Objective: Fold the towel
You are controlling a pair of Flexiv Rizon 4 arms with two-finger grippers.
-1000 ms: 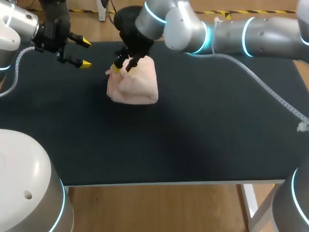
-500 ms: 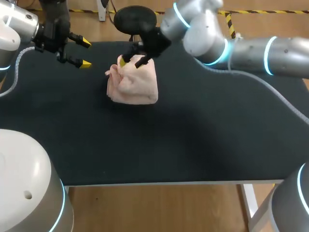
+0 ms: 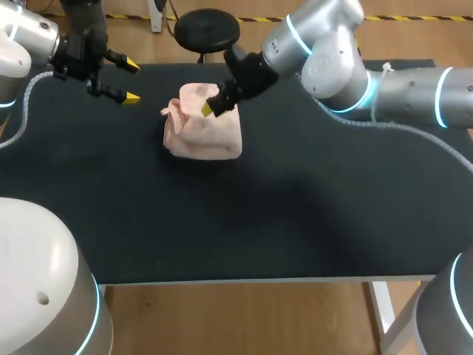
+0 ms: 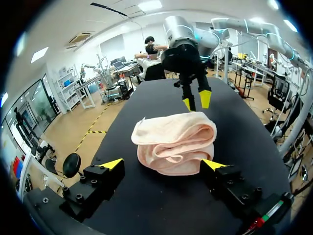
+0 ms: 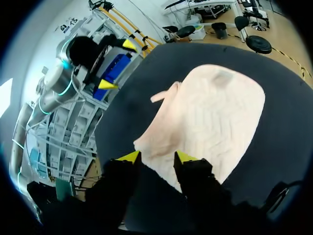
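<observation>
A pink towel (image 3: 203, 126) lies folded into a thick bundle on the black table (image 3: 310, 200), toward the far left. My right gripper (image 3: 212, 106) hovers over the bundle's far right part, its fingers a small gap apart with nothing between them. In the right wrist view the towel (image 5: 210, 112) spreads out under and ahead of that gripper (image 5: 157, 156). My left gripper (image 3: 130, 81) hangs wide open to the left of the towel, apart from it. In the left wrist view the towel (image 4: 176, 142) lies just ahead of its spread tips (image 4: 163, 164), with the right gripper (image 4: 196, 100) behind the bundle.
The right arm (image 3: 347, 66) reaches in over the table's far edge. A white rounded arm base (image 3: 37, 281) stands at the near left corner. The table's front edge (image 3: 266, 279) runs across below.
My right gripper has left the towel's far left top and drawn back to the right, and its fingers now stand closer together. The towel's top fold has settled. The left arm has kept still.
</observation>
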